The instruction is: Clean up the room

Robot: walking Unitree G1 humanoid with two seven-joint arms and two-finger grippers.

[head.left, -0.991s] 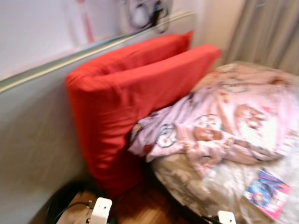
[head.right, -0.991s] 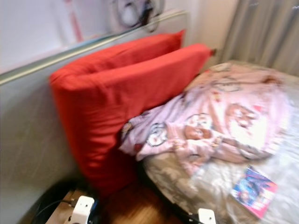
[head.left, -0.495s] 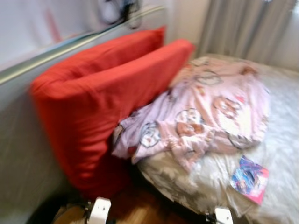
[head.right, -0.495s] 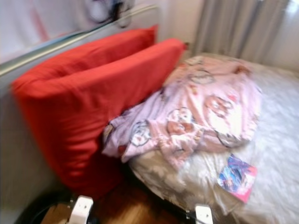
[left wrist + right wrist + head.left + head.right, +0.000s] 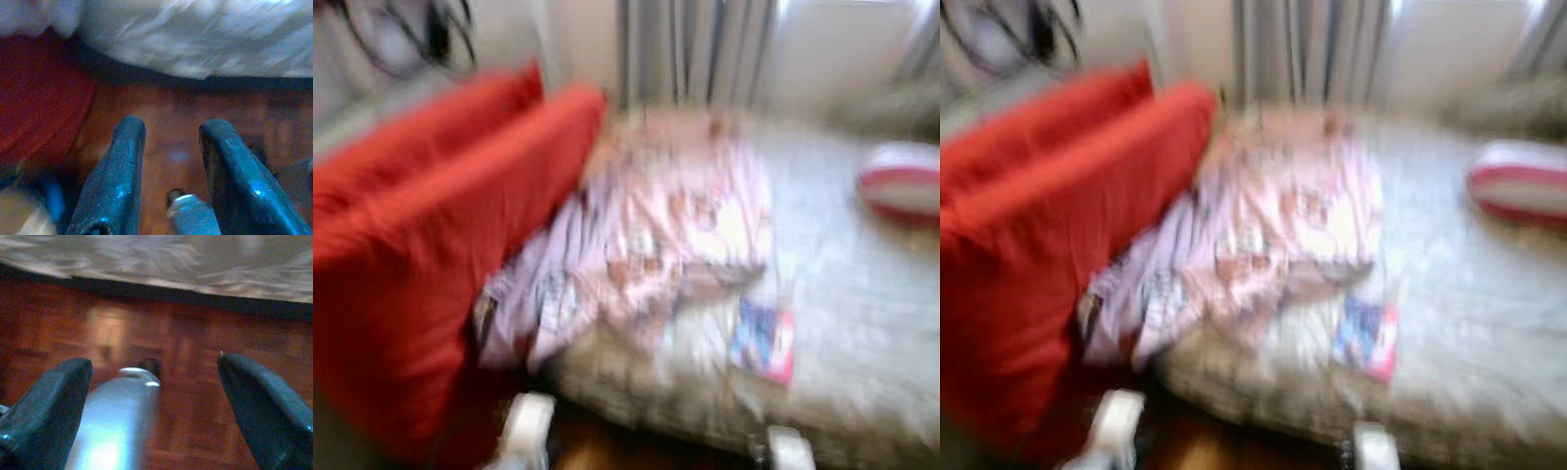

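- Pink blanket [image 5: 656, 235], crumpled, centre of frame on the bed [image 5: 862, 323]; its left edge lies against the red cushions [image 5: 421, 245]. It sat right of centre a second ago.
- Colourful booklet [image 5: 762, 340] lower right of centre, just beside the blanket.
- Striped pillow [image 5: 901, 181] has newly come in at the upper right.
- Whole scene shifted left with heavy blur: the camera turned right, the things did not move.
- Left gripper [image 5: 168, 171] and right gripper [image 5: 151, 406] both hang with fingers spread, holding nothing, over wood floor [image 5: 195, 357].
- Judgement: still surveying; nothing tidied yet.
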